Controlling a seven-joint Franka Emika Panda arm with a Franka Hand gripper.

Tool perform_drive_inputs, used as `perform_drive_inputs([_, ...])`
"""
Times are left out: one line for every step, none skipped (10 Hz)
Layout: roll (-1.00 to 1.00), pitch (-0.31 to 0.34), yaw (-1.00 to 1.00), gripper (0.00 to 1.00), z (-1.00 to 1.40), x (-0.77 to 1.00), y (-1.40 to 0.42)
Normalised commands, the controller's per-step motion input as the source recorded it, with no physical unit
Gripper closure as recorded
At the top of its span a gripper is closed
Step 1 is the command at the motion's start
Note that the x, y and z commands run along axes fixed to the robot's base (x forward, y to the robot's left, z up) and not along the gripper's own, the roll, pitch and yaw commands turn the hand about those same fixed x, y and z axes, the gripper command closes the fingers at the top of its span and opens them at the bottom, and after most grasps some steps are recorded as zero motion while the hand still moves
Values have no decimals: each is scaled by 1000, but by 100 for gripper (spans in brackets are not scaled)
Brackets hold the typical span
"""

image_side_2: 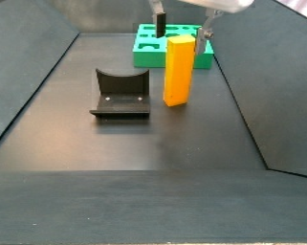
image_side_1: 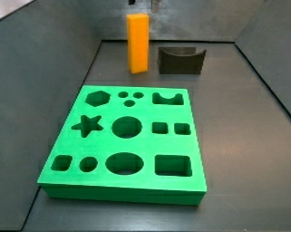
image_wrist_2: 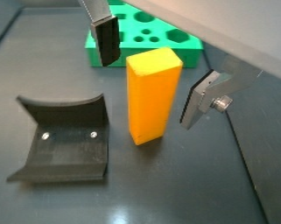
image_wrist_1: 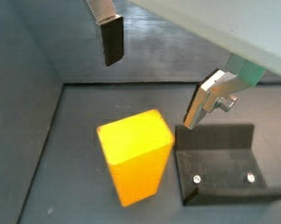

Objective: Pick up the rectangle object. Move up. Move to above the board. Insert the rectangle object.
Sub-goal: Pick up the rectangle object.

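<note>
The rectangle object is a tall orange block standing upright on the dark floor; it also shows in a wrist view and in both side views. My gripper is open and empty, with its fingers above the block's top without touching it. In a side view my gripper hangs just over the block. The board is a bright green slab with shaped holes, lying apart from the block; it also shows behind the block in a wrist view.
The dark fixture stands on the floor right beside the orange block, as both side views show. Grey sloping walls enclose the floor on all sides.
</note>
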Motion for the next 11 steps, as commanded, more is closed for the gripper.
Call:
perform_drive_inputs([-383, -300, -780, 0, -57, -9, 0])
perform_drive_inputs([-500, -294, -663, 0, 0, 0, 0])
perform_drive_inputs([-500, -331, -194, 0, 40, 243, -31])
perform_drive_inputs([-333, -367, 0, 0, 86, 331, -369])
perform_drive_inputs([-256, -350, 11, 0, 80, 314, -557])
perform_drive_inputs([-237, -364, 17, 0, 51, 234, -603])
perform_drive_inputs([-174, -351, 0, 0, 0, 9, -626])
perform_drive_inputs([10, -4, 63, 0, 0, 0, -180])
perform_drive_inputs([0, 0, 0, 0, -43, 0, -3])
perform_drive_inputs([141, -29, 117, 0, -477, -171, 0])
perform_drive_inputs([196, -57, 77, 0, -543, -389, 0])
